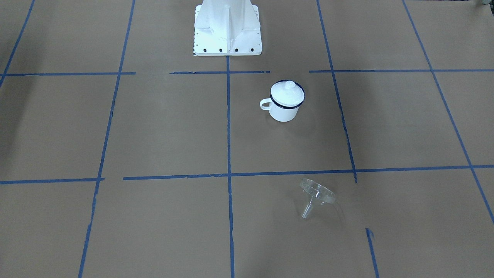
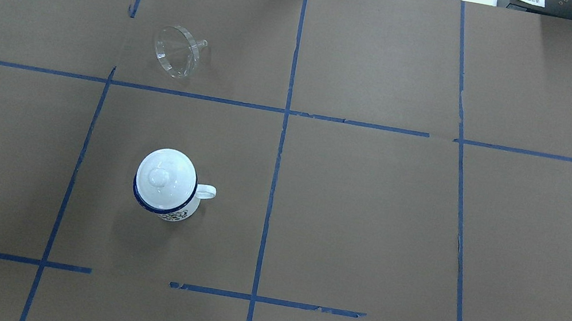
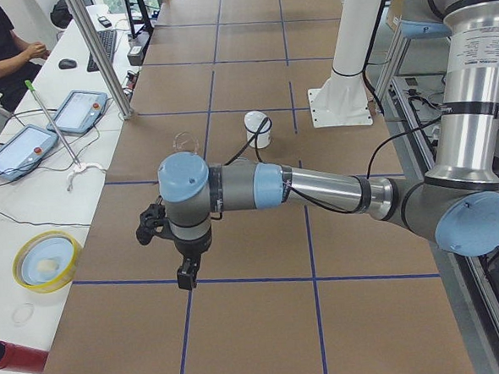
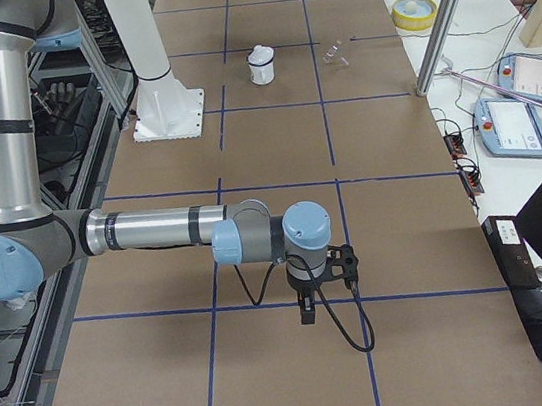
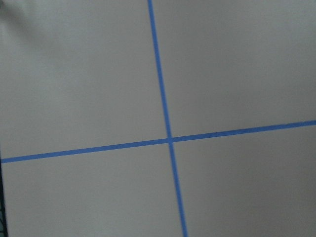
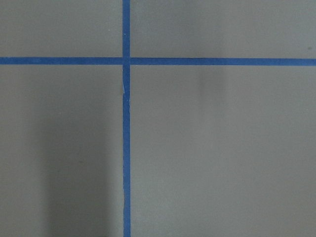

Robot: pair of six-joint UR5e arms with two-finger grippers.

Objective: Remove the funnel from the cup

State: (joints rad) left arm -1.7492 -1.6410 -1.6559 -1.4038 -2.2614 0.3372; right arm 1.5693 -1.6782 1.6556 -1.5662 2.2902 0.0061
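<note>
Funnel [image 2: 176, 51] — clear plastic, on its side

Soft, even light fell from above on the brown table [image 2: 368, 226], rather dim. The cup [image 2: 165, 189] threw only a faint, blurred shadow. The white base [image 1: 227, 27] glared, washed out. The funnel [image 1: 316, 195] showed small glints. Both wrist views were soft, the left one pale and the right one shadowed along its left.

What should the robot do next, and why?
Probably nothing more: the job looks done. The funnel lies on its side on the table, well apart from the cup, which has a white lid on it. The left arm and right arm hang far from both.
</note>
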